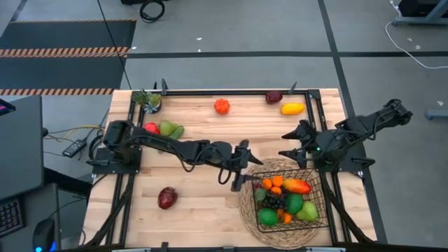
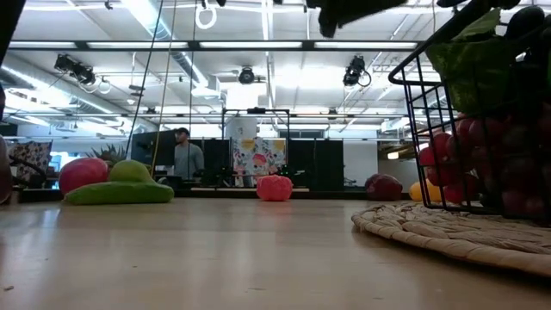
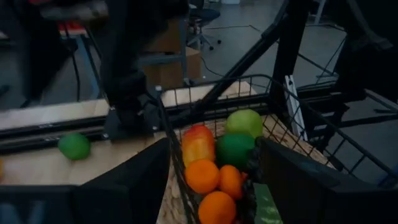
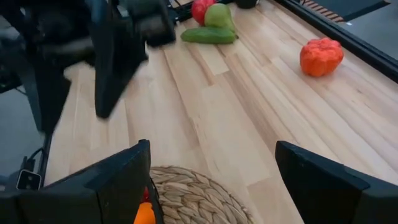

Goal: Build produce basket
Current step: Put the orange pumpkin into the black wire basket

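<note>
Both grippers — left (image 1: 241, 168), right (image 1: 292, 145) — have jaws released beside one basket (image 1: 316, 183) on its mat (image 1: 246, 207); eight produce pieces lie loose on the wooden tabletop (image 1: 203, 203) — workshop beyond.

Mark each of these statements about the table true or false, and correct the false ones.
1. The basket sits on a round woven mat. True.
2. The left gripper holds a pear. False: its fingers are open and empty, at the basket's edge.
3. An orange fruit lies loose near the far edge of the table. True.
4. The basket is empty. False: it already holds several pieces of produce.
5. The right gripper is open. True.
</note>
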`<state>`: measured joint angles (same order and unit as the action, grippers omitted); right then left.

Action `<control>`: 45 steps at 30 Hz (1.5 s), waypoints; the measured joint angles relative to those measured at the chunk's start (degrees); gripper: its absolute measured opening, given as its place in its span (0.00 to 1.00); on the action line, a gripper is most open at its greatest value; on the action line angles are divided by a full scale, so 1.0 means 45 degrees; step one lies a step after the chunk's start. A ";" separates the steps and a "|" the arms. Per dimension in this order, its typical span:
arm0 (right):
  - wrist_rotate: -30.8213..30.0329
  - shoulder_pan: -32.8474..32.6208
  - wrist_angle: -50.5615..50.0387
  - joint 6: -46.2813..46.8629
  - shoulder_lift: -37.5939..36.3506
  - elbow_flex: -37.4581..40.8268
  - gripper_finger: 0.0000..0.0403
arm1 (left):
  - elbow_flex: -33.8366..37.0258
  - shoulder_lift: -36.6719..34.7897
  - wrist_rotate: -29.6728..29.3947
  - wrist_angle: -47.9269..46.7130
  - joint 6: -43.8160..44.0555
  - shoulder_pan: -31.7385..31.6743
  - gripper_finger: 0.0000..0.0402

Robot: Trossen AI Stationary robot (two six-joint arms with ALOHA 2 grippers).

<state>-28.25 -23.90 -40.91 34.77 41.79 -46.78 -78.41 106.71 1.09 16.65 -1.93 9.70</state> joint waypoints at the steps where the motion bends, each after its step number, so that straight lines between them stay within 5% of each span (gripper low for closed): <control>1: 0.0084 0.0000 0.0001 -0.0026 0.0070 0.0000 0.86 | -0.0004 -0.0231 -0.0084 -0.0361 -0.0088 -0.0009 0.62; 12: 0.0197 -0.0257 -0.0068 0.0153 0.1300 0.0000 0.86 | 0.0042 -0.1864 -0.0410 -0.4199 0.0187 -0.0493 0.54; 23: -0.0156 -0.0651 -0.0078 0.1184 0.2959 0.0000 0.86 | 0.6158 -0.2428 0.0498 0.5408 0.2028 -0.1712 0.42; 29: -0.0472 -0.0473 0.0323 0.1205 0.3495 0.0003 0.86 | 0.8752 -0.3553 0.0507 0.8011 0.2776 -0.2088 0.39; 35: 0.0335 0.0190 0.2481 0.0207 0.4525 0.0005 0.86 | 1.0078 -0.4862 0.0370 0.7644 0.3149 -0.1573 0.38; 45: 0.2959 0.2067 0.5356 -0.2109 0.6863 -0.0193 0.86 | 1.1370 -0.7239 -0.3118 0.3512 0.3939 -0.1011 0.34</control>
<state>-14.93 -14.60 -16.80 25.28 72.67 -47.65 -27.25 74.13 -12.94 32.45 15.80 5.15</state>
